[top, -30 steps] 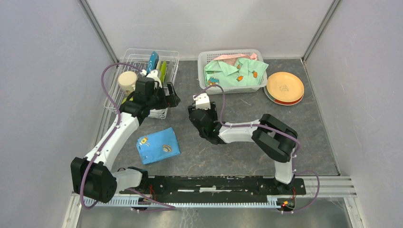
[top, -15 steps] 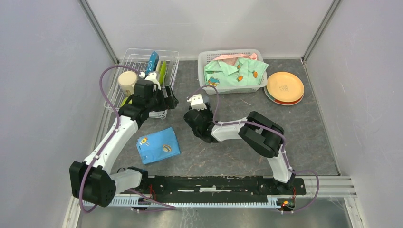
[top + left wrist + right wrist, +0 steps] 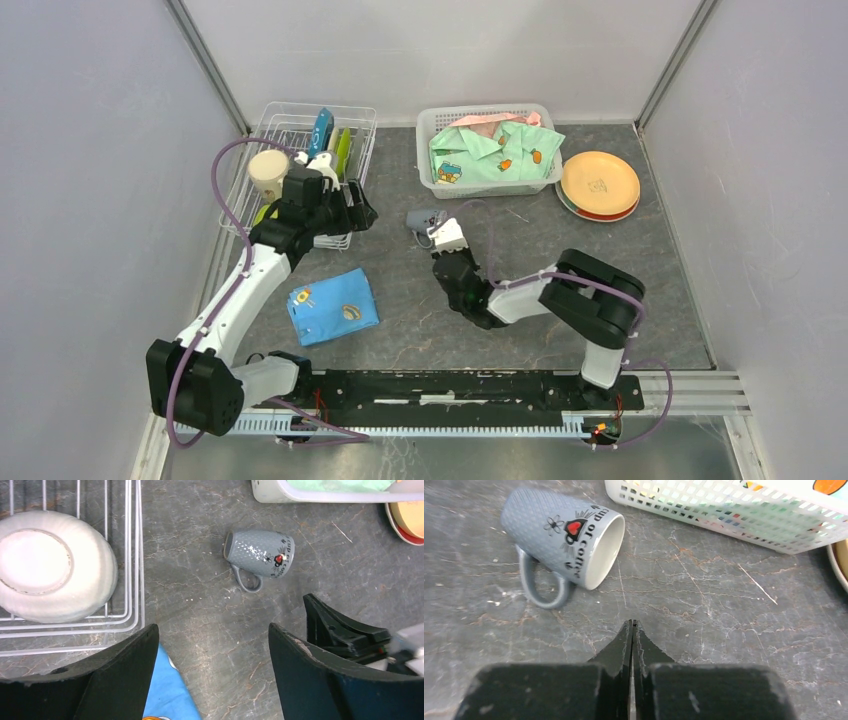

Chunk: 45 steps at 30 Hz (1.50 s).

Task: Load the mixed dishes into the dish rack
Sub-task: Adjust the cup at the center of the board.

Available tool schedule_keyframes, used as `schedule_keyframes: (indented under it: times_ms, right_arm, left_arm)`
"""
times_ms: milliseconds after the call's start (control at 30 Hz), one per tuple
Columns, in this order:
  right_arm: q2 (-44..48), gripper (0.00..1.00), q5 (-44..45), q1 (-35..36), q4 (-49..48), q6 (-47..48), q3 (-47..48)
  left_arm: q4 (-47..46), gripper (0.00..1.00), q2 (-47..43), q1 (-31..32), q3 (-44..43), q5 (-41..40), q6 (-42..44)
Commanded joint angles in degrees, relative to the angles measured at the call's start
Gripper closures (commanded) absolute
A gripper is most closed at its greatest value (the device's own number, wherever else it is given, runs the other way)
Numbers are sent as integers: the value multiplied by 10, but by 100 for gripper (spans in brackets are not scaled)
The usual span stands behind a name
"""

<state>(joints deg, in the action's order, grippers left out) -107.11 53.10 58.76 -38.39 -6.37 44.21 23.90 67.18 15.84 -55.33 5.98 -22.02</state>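
**Right gripper backed off empty, grey mug lying loose on the table**

So the right gripper point(image 3: 633, 630) is pinched fully together with nothing in it, tips just short of the grey mug point(image 3: 566, 535). A second ago it was spread open and parked right over that spot, hiding the mug. Since then the arm has pulled back toward its base and the gripper has snapped together. The left gripper point(image 3: 210, 645) has barely budged, maybe narrowed a touch. Its fingers are wide apart, holding nothing, just off the near right corner of the dish rack point(image 3: 134, 555).

The mug's on its side on the table point(image 3: 680, 280), handle flat on the surface, mouth facing away from the rack. It sits between the rack and the white basket point(image 3: 430, 125), with the right gripper crowding its near side.

Counting it up:
- **Loose on the table:** one grey mug.
- **In the rack:** one beige mug point(image 3: 268, 172), one blue plate point(image 3: 321, 130), one green plate point(image 3: 344, 150), and one white bowl point(image 3: 55, 565) upside down.
- **Right of the basket:** a plate stack point(image 3: 600, 183), orange on top and red under it. Can't tell if there's more.
- **Near the left arm:** one blue cloth point(image 3: 333, 306).
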Motion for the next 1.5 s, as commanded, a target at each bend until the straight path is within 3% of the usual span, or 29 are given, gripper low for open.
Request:
schedule_keyframes:
  times_ms: [0,133,433,600,833,1167,1467]
  right_arm:
    - [72,100,-71,0,-144,49,-74]
    - [110,99,-156,-12,-134,52,-104]
    - [194,50,-457,-133,-127,-11,-147]
    - [156,36,-631,-199,-155,-70,-111]
    - [74,37,-699,-234,-164,-133,-30]
    - [6,35,-655,-241,-142,-146,21]
    - [-30,37,-685,-241,-108,-152,54]
  left_arm:
    - [-13,15,-10,-1,-9,50,6]
    - [-16,16,-8,-1,-10,64,-7]
    - [-47,14,-30,-1,15,64,31]
    - [-69,11,-50,-1,36,71,43]
    - [-58,13,-51,-1,34,69,61]
    - [-54,14,-68,-1,40,67,62]
    - [-52,17,-59,-1,35,68,54]
